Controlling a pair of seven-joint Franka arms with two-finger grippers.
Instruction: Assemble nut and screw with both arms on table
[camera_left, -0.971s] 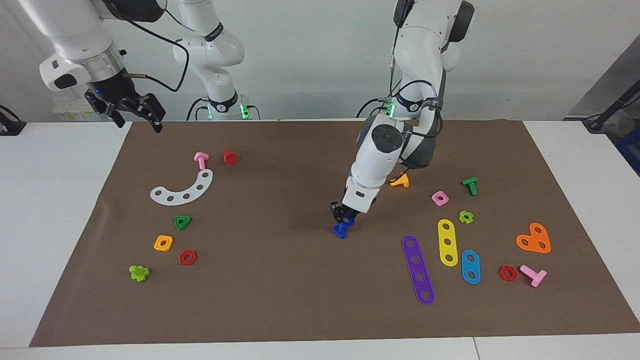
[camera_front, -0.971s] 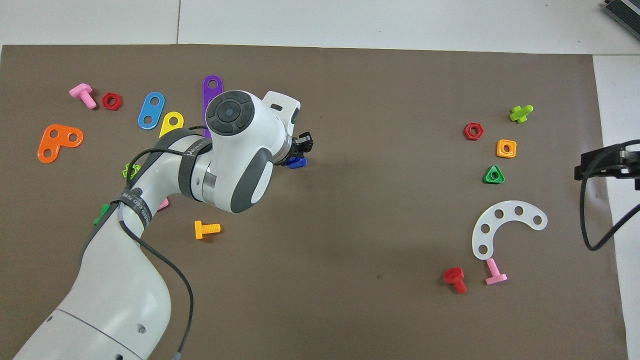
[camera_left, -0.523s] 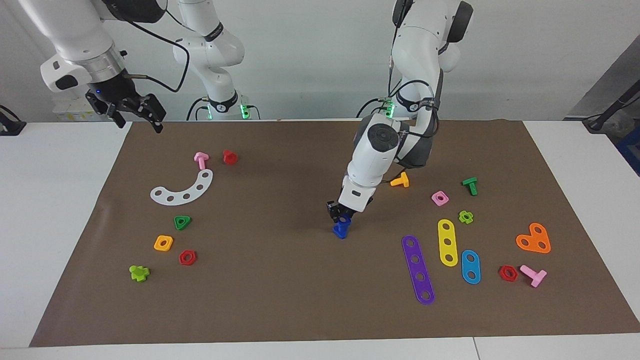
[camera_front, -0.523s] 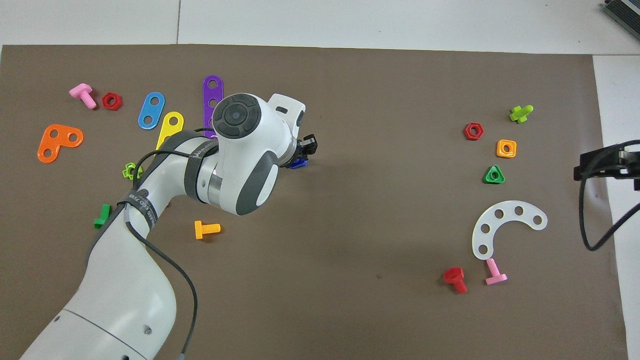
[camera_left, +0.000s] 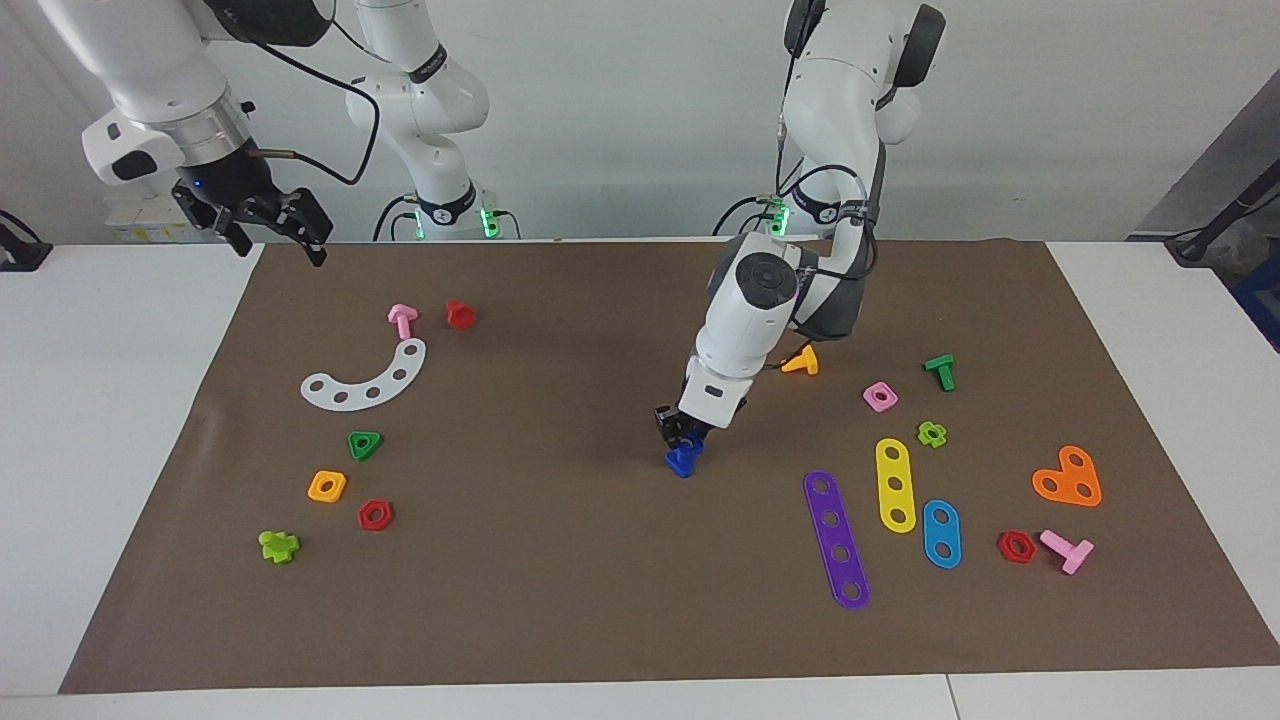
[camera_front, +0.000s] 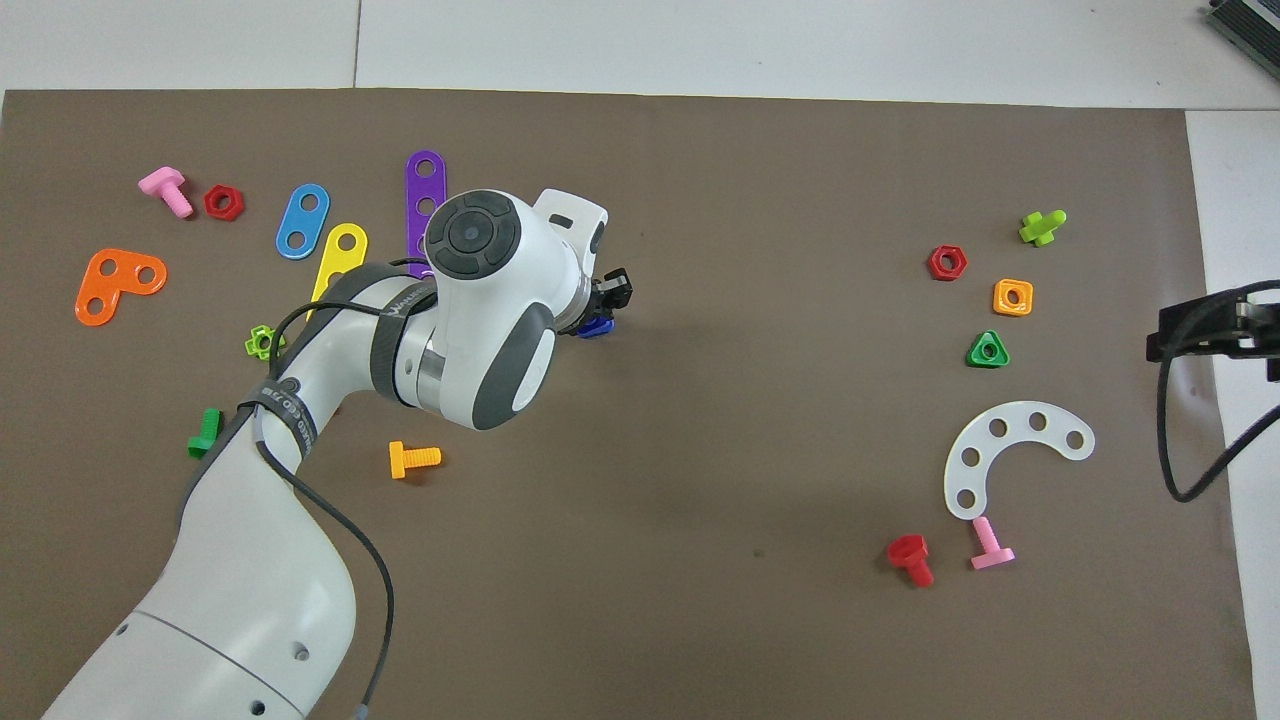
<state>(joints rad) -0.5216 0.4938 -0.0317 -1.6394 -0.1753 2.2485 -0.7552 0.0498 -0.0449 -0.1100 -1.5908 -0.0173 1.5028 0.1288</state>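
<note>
The dark-blue screw (camera_left: 682, 461) stands tilted on the brown mat (camera_left: 560, 580) near the middle of the white table (camera_left: 110, 420); it also shows in the overhead view (camera_front: 597, 326). My left gripper (camera_left: 684, 438) reaches down from above and is shut on the screw's upper end, also seen in the overhead view (camera_front: 603, 306). I cannot tell the blue nut apart from the screw; the fingers hide that part. My right gripper (camera_left: 276, 238) waits open and empty, raised over the mat's edge at the right arm's end (camera_front: 1168, 338).
An orange bolt (camera_left: 801, 361), pink nut (camera_left: 880, 397) and purple strip (camera_left: 836, 540) lie toward the left arm's end. A white arc (camera_left: 366, 378), pink bolt (camera_left: 402, 320), red bolt (camera_left: 460, 314) and orange nut (camera_left: 327, 486) lie toward the right arm's end.
My left arm has shifted slightly toward the right arm's end, its gripper staying on the blue screw at the same spot. The right arm has not moved.
</note>
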